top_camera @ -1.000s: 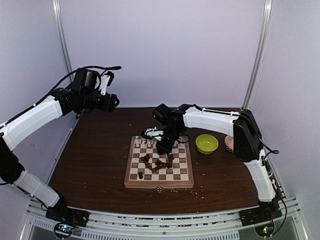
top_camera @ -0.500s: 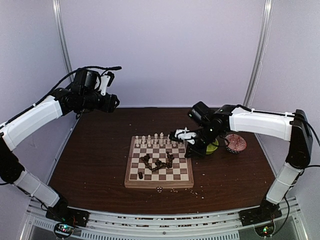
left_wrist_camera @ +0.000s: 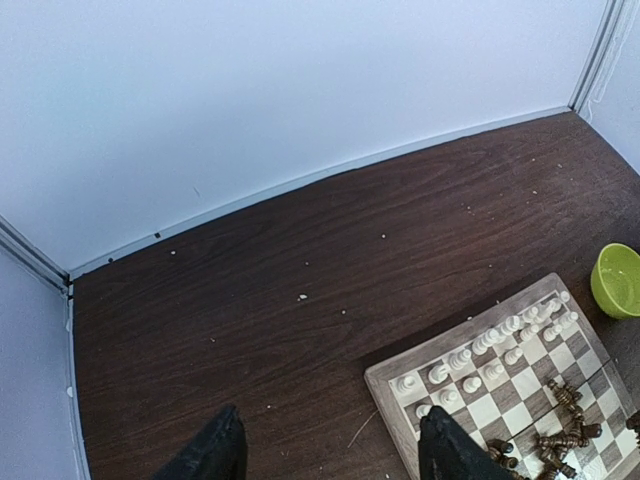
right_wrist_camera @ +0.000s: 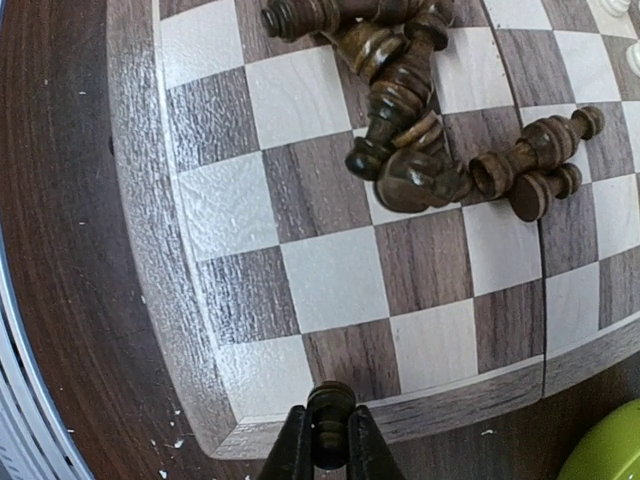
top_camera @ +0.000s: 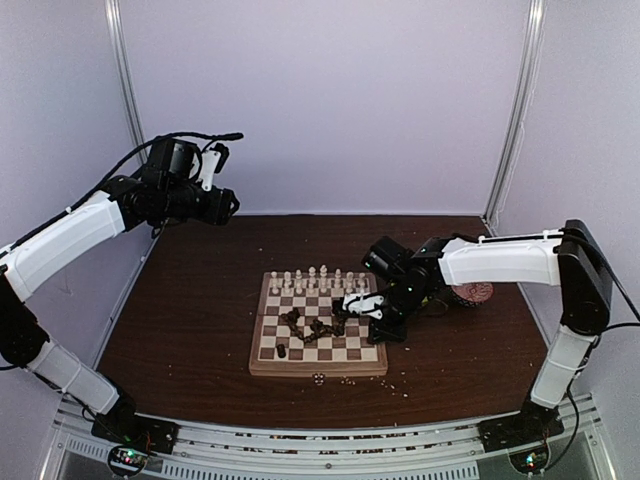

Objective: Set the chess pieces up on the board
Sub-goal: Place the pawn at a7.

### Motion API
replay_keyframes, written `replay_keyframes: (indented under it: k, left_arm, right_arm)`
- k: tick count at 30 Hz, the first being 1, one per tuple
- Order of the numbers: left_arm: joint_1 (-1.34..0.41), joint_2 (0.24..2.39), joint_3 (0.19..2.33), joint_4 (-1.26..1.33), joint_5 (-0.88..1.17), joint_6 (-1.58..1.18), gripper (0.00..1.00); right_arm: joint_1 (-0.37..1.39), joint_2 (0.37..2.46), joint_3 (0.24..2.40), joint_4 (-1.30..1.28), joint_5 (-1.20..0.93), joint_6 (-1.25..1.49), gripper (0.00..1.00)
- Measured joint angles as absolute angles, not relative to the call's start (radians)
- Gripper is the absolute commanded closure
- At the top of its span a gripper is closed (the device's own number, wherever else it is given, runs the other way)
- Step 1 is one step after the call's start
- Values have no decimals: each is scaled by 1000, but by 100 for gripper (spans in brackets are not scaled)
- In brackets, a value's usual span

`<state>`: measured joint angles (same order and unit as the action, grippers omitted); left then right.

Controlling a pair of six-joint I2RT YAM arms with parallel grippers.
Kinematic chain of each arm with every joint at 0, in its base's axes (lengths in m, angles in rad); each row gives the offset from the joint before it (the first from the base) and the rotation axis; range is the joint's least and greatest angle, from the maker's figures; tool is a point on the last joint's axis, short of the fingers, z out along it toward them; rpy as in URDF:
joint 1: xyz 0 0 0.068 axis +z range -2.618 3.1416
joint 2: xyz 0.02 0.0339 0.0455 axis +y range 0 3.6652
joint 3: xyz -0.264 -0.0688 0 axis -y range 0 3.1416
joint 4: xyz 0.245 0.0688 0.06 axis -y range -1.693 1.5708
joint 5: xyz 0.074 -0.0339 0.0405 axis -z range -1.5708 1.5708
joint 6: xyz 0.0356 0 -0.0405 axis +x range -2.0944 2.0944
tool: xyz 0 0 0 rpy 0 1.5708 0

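Your dark brown wooden bench (top_camera: pixel 190 300) carries the square wooden chessboard with cream and brown checks and a tan rim (top_camera: pixel 318 369), which lies near the bench's middle. By my reading, the setup is about half done. The cream-white turned pieces (top_camera: pixel 310 278) stand in rows along the board's far edge. Most of the dark brown turned pieces (top_camera: pixel 315 325) lie toppled in a glossy, tangled heap on the centre squares. One dark piece (top_camera: pixel 282 351) sits alone near the near-left corner. The right arm's jaws are clenched on a single dark brown piece (right_wrist_camera: pixel 331 410) over the board's right rim; you cannot tell whether it touches the wood. The left arm's jaws hang released and hold nothing, high above the bench's far left.
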<state>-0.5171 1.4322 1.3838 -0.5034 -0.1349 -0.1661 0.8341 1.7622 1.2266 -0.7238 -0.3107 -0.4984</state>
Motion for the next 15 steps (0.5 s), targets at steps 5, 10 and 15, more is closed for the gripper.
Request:
replay_keyframes:
  k: [5, 10, 15]
  left_arm:
    - [-517, 1432, 1384, -503, -135, -166, 39]
    - [-517, 1432, 1384, -504, -135, -166, 39]
    - [-517, 1432, 1384, -504, -133, -166, 39]
  right_arm:
    - [836, 1816, 1245, -723, -290, -493, 96]
    - [836, 1822, 1255, -723, -284, -487, 94]
    - [839, 1823, 1258, -722, -274, -482, 90]
